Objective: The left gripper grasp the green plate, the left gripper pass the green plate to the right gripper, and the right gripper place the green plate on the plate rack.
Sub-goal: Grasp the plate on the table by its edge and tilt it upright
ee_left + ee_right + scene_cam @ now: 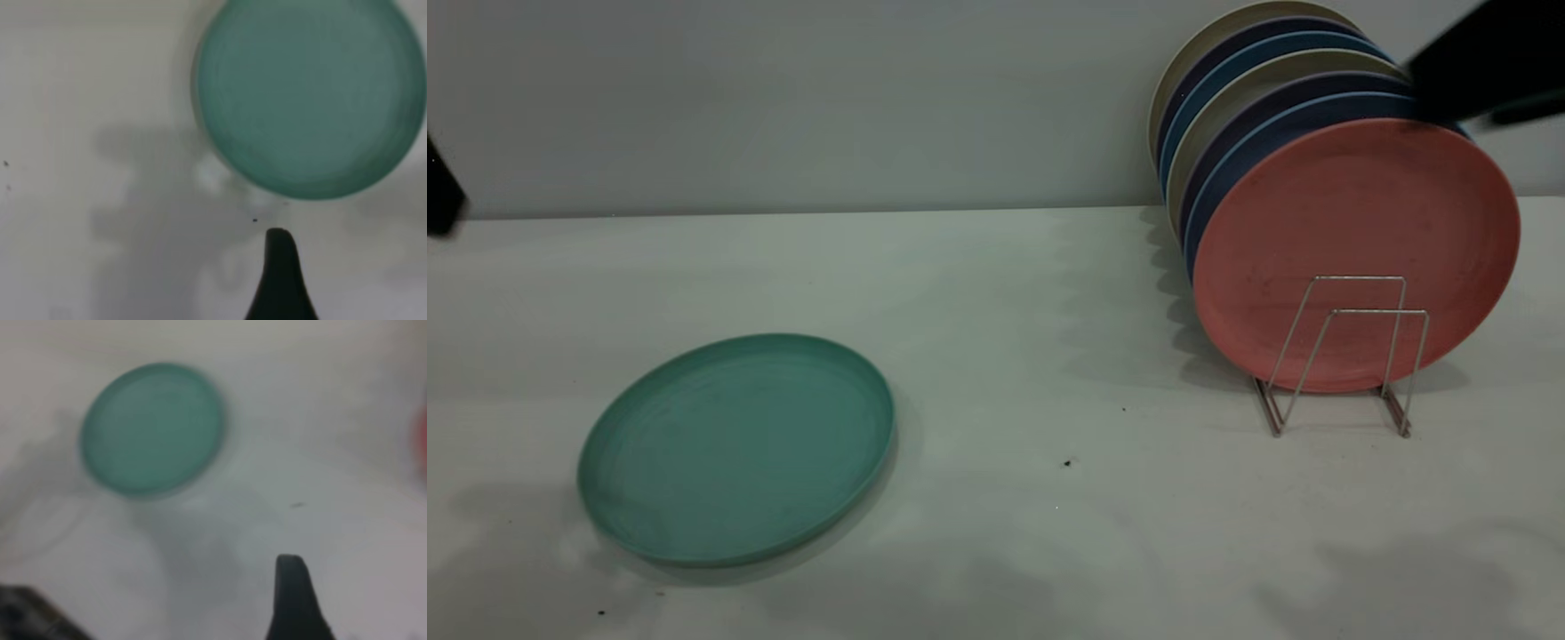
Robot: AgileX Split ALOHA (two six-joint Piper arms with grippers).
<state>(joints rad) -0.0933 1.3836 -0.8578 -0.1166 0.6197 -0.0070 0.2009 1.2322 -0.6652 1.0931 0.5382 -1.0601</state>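
Note:
The green plate (736, 449) lies flat on the white table at the front left. It also shows in the left wrist view (310, 97) and in the right wrist view (152, 430). The plate rack (1378, 311) stands at the right and holds several upright plates. Its two front wire loops stand bare before a salmon-pink plate (1356, 222). My left gripper is above the table, clear of the green plate; only a black bit of the left arm (440, 196) shows at the left edge. My right arm (1485, 62) is high at the top right, above the racked plates, holding nothing.
Behind the pink plate stand blue and cream plates (1254, 98), leaning in a row toward the grey back wall. The white table (1049, 356) stretches between the green plate and the rack. A few small dark specks (1067, 462) lie on it.

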